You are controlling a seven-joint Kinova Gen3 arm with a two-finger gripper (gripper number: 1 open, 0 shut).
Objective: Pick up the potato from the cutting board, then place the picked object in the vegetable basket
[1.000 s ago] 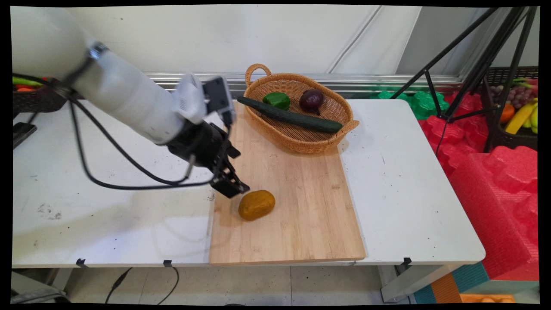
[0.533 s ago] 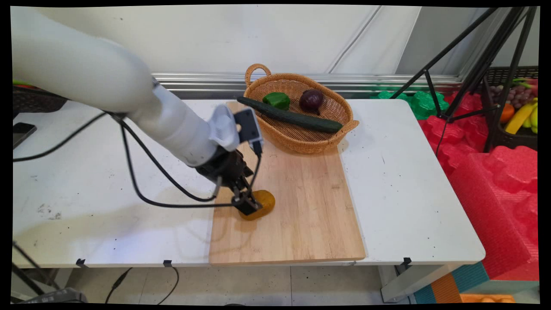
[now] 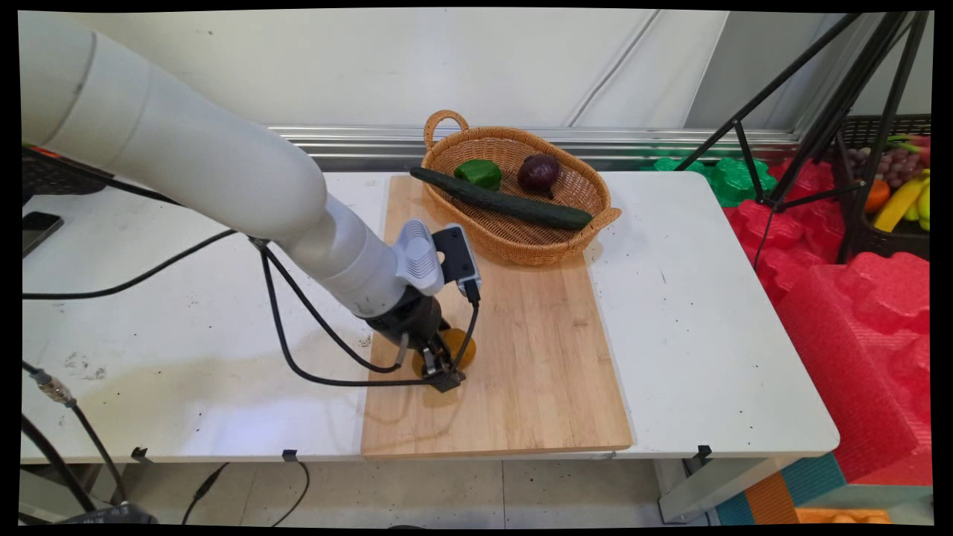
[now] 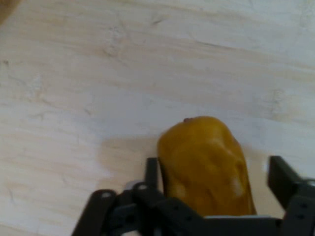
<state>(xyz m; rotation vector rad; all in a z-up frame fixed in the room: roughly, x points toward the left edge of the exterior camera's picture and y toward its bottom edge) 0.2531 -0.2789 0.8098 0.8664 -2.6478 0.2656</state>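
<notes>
The white table (image 3: 692,313) filled most of the main view, and lying lengthwise on it from 12 to 6 o'clock was a wooden cutting board (image 3: 536,357), probably there as a clean, flat work surface. At the board's 12 o'clock end sat a wicker basket (image 3: 521,246), part on the board and part on the table, its walls keeping round things from rolling off. Inside it a long cucumber (image 3: 506,202) lay slantwise across the bowl, too long to lie any other way, with a green pepper (image 3: 478,173) at its 11 o'clock side and a dark red onion (image 3: 539,173) at 1 o'clock. The arm reached in from 10 o'clock with black cables hanging below it, bent steeply down toward the board's 7 o'clock part. There the gripper (image 3: 441,370) was low over a potato (image 4: 206,167), a yellow-brown lump resting on the wood. In the hand view the fingers (image 4: 283,177) stood spread, one at each side of the potato, with bare board visible between the right finger and the skin, so the potato sat between them unpinched; whether the left finger touched it could not be told.
</notes>
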